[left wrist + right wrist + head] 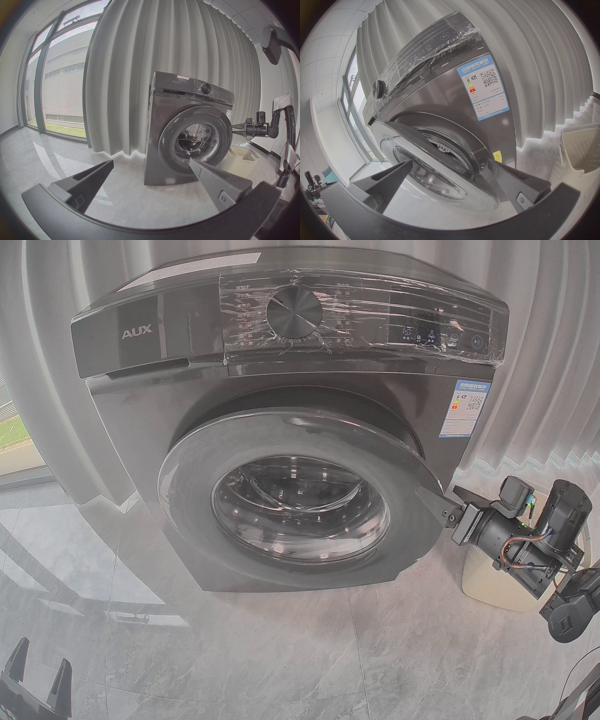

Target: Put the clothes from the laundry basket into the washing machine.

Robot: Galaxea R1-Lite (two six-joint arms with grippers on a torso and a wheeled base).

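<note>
R pincer (pixel 451 505) astride door (pixel 187 490) edge; basket (pixel 494 590) mostly hidden.

I find a glossy grey tiled floor (pixel 250 646) before me. On it stands the washing machine (pixel 287 427), with the cream laundry basket (pixel 487 580) on the tiles just beside its right.

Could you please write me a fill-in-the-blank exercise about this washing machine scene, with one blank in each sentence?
1. The right end effector has its fingers on either side of the edge of the machine's ____.
2. The laundry basket stands on the floor on the robot's ____ side of the washing machine.
3. The left end effector is well above the floor, with its fingers ____.

Missing words: door; right; open.
</note>
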